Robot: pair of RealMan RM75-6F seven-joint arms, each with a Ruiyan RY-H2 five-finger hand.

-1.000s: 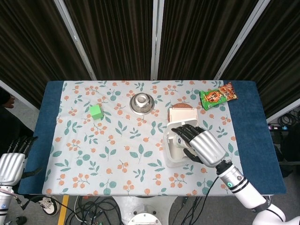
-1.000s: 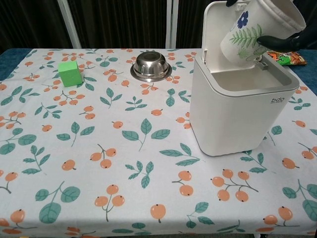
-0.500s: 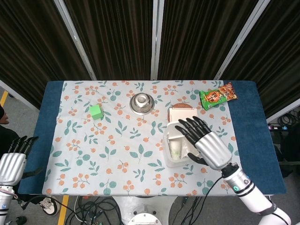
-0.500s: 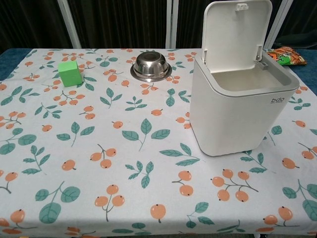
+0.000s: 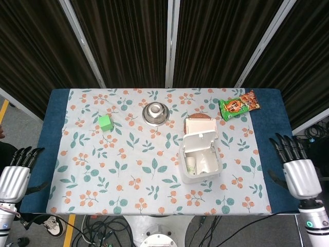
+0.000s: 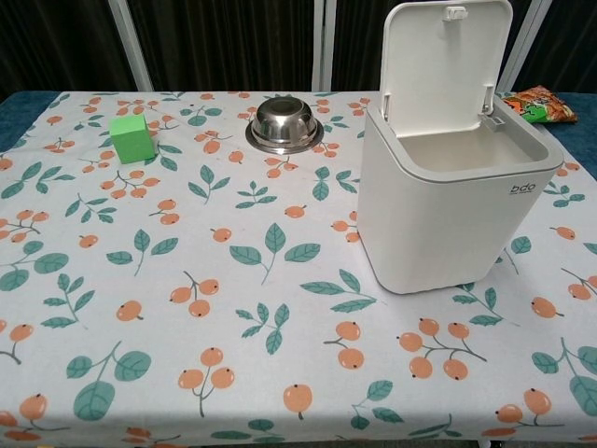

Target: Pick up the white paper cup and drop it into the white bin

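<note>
The right hand [image 5: 299,172] hangs off the table's near right edge, fingers spread, holding nothing; the left hand [image 5: 14,177] sits likewise spread off the near left corner. The paper cup [image 5: 191,165] lies inside the white bin [image 5: 182,176], about level with and to the left of the right hand, which is the nearer; its long axis appears to run front to back. A second ago that hand held the cup tilted over the bin; now the cup is dropped and the hand withdrawn. Beyond stand a steel bowl [image 5: 155,113] and a green block [image 5: 105,122].
</note>
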